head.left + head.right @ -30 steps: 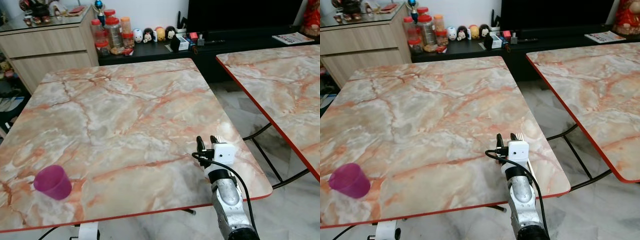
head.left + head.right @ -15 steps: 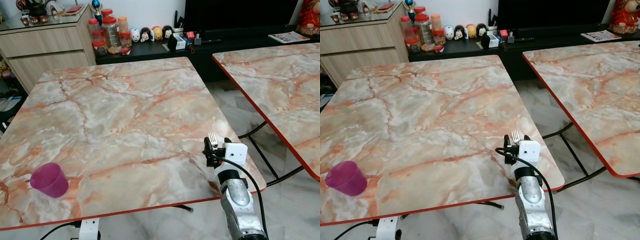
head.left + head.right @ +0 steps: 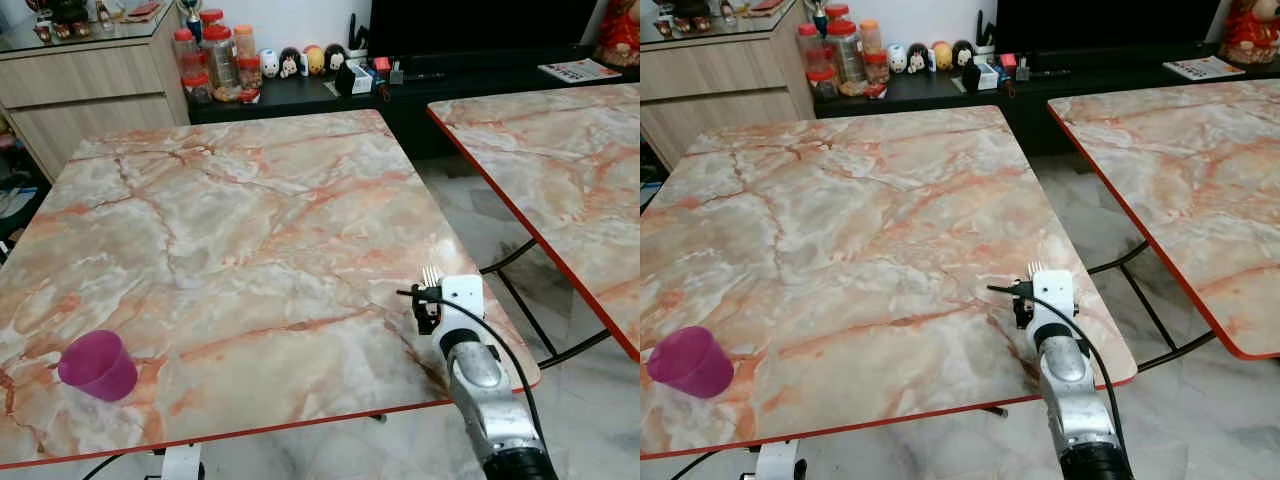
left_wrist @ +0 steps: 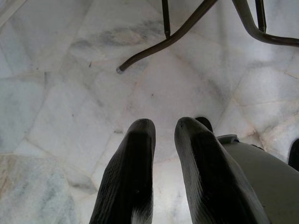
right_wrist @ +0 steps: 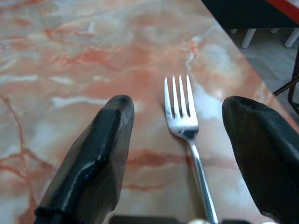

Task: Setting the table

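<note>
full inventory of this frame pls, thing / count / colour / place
fork: 1, silver, lying on the near table's right front corner, between the right gripper's open fingers
cup: 1, purple, near table, front left
tables: 2, orange-veined marble tops with red edges; second one to the right
jars: several, red and orange lids, on the dark low unit behind
figurines: a row, mixed colours, same unit
right gripper: open, over the fork
left gripper: hanging idle above the pale floor
</note>
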Robot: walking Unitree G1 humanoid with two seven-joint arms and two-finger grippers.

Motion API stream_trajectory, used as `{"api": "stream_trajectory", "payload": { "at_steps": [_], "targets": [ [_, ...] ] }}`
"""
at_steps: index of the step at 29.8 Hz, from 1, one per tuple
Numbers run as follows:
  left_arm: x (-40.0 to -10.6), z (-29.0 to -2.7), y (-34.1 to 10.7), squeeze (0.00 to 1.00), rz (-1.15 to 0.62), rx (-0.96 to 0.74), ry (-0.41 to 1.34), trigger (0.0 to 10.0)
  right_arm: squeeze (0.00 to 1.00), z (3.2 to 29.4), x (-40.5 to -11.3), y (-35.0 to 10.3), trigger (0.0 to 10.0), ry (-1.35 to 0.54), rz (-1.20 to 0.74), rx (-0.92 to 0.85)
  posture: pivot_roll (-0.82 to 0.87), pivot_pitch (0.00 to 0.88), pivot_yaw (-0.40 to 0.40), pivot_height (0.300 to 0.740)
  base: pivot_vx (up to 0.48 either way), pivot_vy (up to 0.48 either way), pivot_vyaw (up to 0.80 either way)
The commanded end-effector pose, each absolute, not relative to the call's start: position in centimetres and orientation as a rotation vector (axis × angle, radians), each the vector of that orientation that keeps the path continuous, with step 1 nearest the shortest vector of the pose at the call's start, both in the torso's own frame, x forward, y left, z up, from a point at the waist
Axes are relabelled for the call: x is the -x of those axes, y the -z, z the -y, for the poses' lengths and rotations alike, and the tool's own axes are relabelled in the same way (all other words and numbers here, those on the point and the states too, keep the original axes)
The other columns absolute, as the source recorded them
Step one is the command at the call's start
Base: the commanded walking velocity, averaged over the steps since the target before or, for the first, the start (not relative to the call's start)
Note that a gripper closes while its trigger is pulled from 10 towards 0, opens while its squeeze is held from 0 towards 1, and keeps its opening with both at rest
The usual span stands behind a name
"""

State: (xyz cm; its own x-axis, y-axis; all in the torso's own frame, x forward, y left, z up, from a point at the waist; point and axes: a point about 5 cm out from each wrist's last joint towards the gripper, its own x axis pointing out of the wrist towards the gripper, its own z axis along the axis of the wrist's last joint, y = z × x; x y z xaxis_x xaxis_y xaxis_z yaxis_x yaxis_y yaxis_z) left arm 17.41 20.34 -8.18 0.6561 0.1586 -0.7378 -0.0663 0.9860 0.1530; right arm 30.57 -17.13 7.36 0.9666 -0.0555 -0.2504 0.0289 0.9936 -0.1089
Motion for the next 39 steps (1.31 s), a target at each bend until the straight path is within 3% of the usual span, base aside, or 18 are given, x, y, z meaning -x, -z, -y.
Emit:
{"api": "stream_trajectory", "payload": {
  "at_steps": [1,29,39],
  "targets": [
    [-17.0,-20.7,8.4,0.00,-0.866,-0.128,-0.127,10.0,0.00,17.1,-30.8,-8.2,10.0,0.045,-0.244,0.104,0.01,0.008,0.037,0.740,0.000,0.000,0.00],
    [-17.2,-21.2,8.2,0.00,-0.860,-0.133,-0.138,10.0,0.00,19.4,-30.0,-7.1,10.0,0.118,-0.359,0.017,0.01,0.032,0.058,0.740,0.000,0.000,0.00],
    [-17.1,-21.2,8.2,0.00,-0.863,-0.135,-0.139,10.0,0.00,18.7,-30.6,-6.0,10.0,0.076,-0.393,-0.004,0.03,0.031,0.059,0.740,0.000,0.000,0.00]
  ]
}}
